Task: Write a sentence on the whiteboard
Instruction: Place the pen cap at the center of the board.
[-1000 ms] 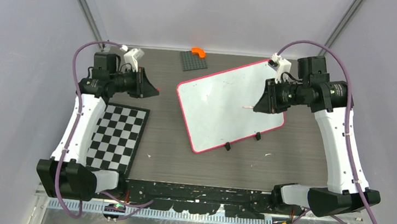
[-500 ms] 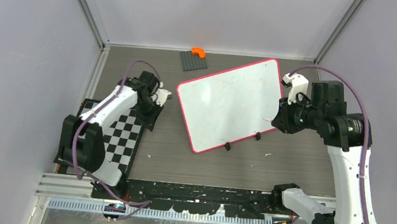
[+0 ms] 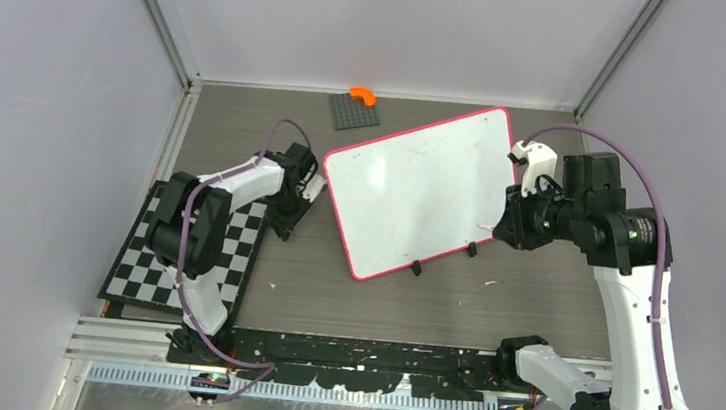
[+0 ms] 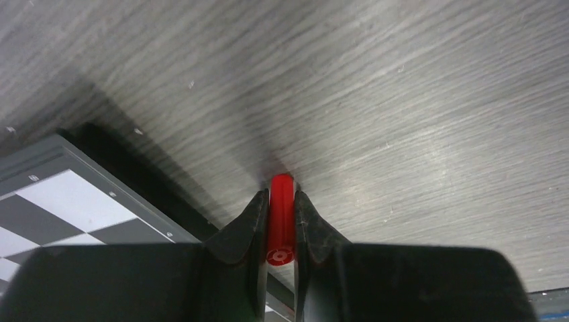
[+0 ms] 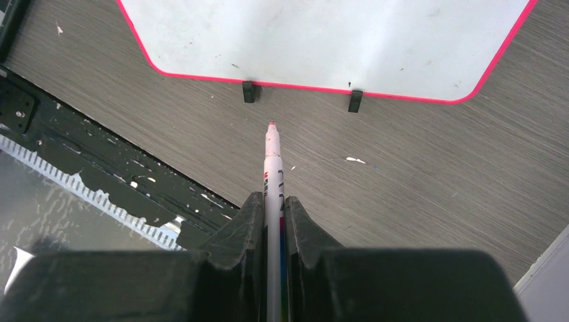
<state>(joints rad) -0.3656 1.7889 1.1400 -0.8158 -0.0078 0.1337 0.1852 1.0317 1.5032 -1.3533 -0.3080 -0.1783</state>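
Gripping white marker (image 5: 273, 161) in right gripper (image 5: 272, 204), fingers closed tight on barrel, red tip out past fingertips. Pointing at whiteboard (image 5: 322, 40) just ahead, tip short of rim, between two black clips (image 5: 249, 91). Pinching red cylinder (image 4: 282, 221), probably marker cap, in left gripper (image 4: 280, 194), low over table (image 4: 402, 100); checkerboard mat (image 4: 54, 208) left of fingers.

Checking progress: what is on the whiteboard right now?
The whiteboard shows no writing; two black clips sit on its near edge. From above, the right gripper covers its near right corner.
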